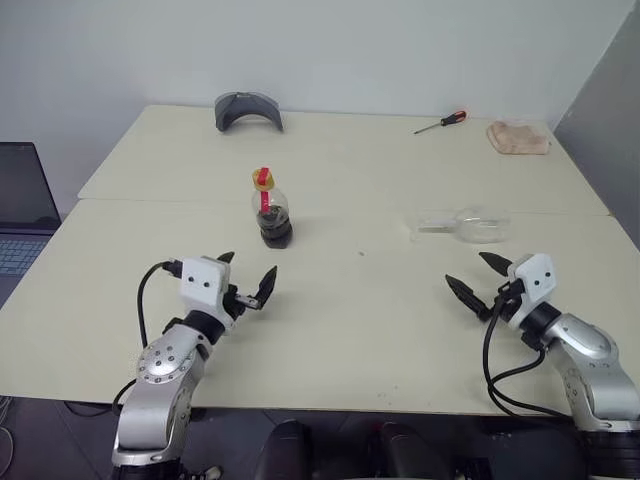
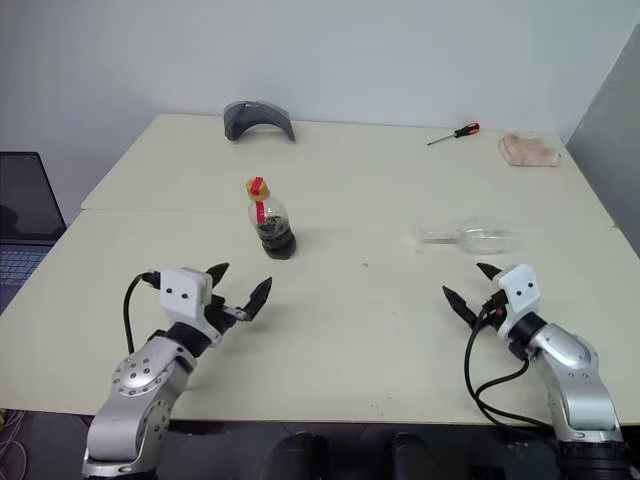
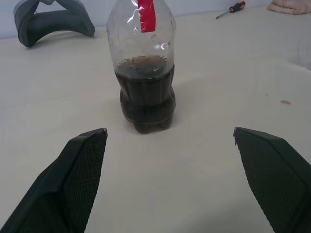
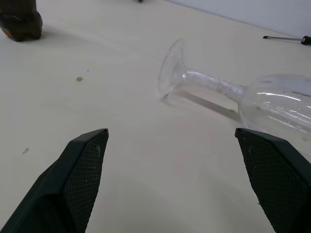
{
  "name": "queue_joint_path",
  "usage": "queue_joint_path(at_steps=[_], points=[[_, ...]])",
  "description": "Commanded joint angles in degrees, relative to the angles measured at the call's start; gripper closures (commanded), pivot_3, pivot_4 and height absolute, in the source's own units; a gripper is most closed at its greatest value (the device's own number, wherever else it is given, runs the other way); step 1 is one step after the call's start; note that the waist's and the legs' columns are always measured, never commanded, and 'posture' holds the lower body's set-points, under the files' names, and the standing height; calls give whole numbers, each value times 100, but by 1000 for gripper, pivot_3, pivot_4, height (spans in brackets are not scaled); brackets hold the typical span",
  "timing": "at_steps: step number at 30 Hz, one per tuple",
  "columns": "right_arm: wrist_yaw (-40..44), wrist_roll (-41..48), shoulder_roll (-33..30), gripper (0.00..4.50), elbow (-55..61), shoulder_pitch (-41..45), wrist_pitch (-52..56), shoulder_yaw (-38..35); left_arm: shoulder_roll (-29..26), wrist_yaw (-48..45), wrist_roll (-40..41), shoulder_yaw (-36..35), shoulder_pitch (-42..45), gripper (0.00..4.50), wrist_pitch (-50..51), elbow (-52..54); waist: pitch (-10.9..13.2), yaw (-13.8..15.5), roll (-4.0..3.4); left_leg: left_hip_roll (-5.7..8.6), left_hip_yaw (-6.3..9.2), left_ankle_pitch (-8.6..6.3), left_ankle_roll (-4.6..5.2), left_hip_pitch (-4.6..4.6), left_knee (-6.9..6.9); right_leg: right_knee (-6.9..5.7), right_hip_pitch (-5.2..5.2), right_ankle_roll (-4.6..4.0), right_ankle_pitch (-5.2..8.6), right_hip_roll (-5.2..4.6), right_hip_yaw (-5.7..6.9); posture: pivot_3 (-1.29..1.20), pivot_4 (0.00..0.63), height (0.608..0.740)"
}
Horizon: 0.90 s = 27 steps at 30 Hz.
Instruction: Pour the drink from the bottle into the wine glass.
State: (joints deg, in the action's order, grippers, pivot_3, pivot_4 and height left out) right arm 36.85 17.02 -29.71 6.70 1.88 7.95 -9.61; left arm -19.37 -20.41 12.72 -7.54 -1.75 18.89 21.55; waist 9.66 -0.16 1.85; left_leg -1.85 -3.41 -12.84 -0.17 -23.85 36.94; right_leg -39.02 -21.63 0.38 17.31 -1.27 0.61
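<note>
From the head views, the pale surface (image 1: 340, 330) carries the bottle (image 1: 271, 208) standing upright left of centre, capped in red and yellow, with the dark drink (image 1: 274, 224) filling its lower part. The wine glass (image 1: 465, 225) lies on its side to the right, well apart from the bottle, its foot pointing left and its bowl right. The left end effector (image 1: 247, 279) hovers at the near left with its two black fingers spread apart, holding nothing, the bottle beyond it. The right end effector (image 1: 478, 277) hangs at the near right, fingers likewise apart and empty, the tipped glass just beyond it. At the far edge sit a grey curved object (image 1: 248, 110), a red-handled screwdriver (image 1: 441, 122) and a crumpled pinkish cloth (image 1: 518, 138); a laptop (image 1: 22, 205) shows off the left side. In the left wrist view, the bottle stands between and beyond the two separated fingers (image 3: 73, 179), the drink reaching roughly halfway up its body. In the right wrist view, the glass lies across the surface beyond the open fingers (image 4: 75, 179), its foot, stem and bowl all resting low.
</note>
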Motion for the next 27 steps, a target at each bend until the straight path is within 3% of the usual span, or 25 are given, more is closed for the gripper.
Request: queue_joint_path(at_steps=[1, 12, 17, 27], points=[[-44, 38, 1, 46, 277, -21, -48, -74, -65, -21, -85, 17, 16, 37, -189, 48, 0, 0, 0, 0, 1, 0, 0, 0, 0, 0, 0, 0, 0, 0, 0, 0, 150, 740], [92, 97, -76, 46, 445, -81, 15, -24, -210, -59, -190, 104, 13, 37, 49, 120, 0, -1, 0, 0, 1, 0, 0, 0, 0, 0, 0, 0, 0, 0, 0, 0, 150, 740], [511, 370, -185, 46, 972, -188, 75, 77, -59, -173, 262, -199, 197, 37, -272, 186, 0, 0, 0, -1, 1, 0, 0, 0, 1, 0, 0, 0, 0, 0, 1, 0, 150, 740], [1025, 856, -719, 46, 2243, -12, 961, 563, -99, -33, 220, -256, 708, 37, -221, -416, 0, 1, 1, 0, 6, 0, 0, 2, 4, 0, 6, 3, 1, 0, 5, 0, 150, 740]])
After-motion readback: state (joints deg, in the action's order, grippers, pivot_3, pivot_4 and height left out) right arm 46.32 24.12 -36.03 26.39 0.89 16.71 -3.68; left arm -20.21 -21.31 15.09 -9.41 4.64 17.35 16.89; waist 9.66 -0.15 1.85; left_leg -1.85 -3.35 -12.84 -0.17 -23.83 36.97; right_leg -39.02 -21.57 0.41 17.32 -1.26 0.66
